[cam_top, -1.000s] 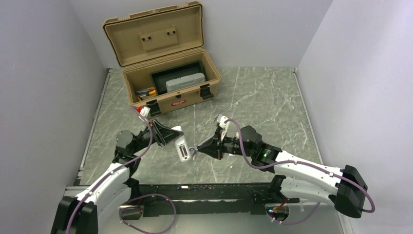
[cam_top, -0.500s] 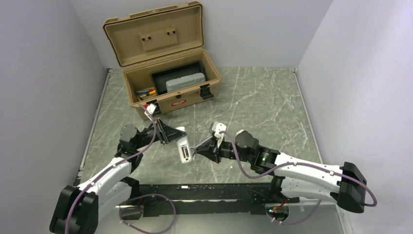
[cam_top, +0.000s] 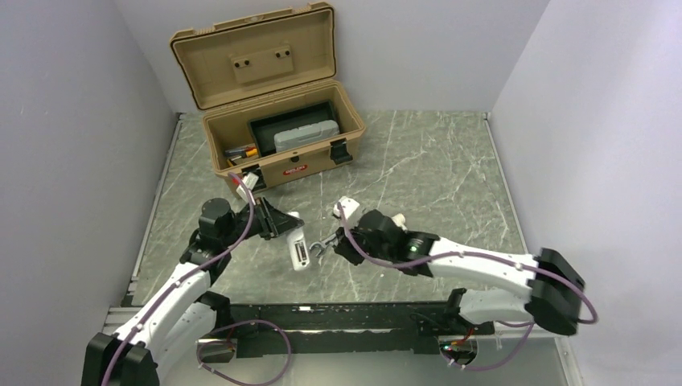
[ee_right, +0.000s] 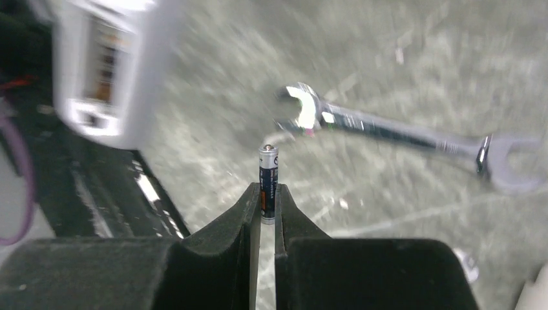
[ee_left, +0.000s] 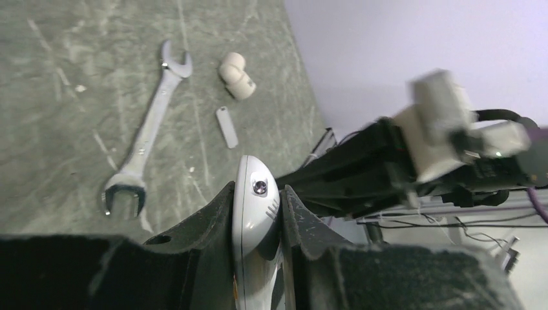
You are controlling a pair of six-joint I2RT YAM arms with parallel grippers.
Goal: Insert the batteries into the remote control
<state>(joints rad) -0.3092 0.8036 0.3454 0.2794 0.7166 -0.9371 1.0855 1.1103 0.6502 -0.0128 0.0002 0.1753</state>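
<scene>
My left gripper (cam_top: pixel 288 228) is shut on the white remote control (cam_top: pixel 299 252) and holds it above the table, dark recess facing up. In the left wrist view the remote (ee_left: pixel 256 213) sits edge-on between my fingers (ee_left: pixel 217 213). My right gripper (cam_top: pixel 335 244) is shut on a small dark battery (ee_right: pixel 268 183), which stands upright between its fingertips. It is just right of the remote, not touching it. In the right wrist view the remote (ee_right: pixel 106 61) is blurred at the upper left, and its open compartment shows something dark and orange inside.
A silver wrench (ee_left: pixel 146 131) lies on the marble table (cam_top: pixel 434 169), below the grippers. A small white curved piece (ee_left: pixel 236 75) and a thin grey strip (ee_left: pixel 227 126) lie beside it. An open tan toolbox (cam_top: pixel 277 121) stands at the back left. A black rail (cam_top: pixel 338 322) runs along the near edge.
My right gripper has moved down with the battery. My left gripper has shifted the remote slightly down.
</scene>
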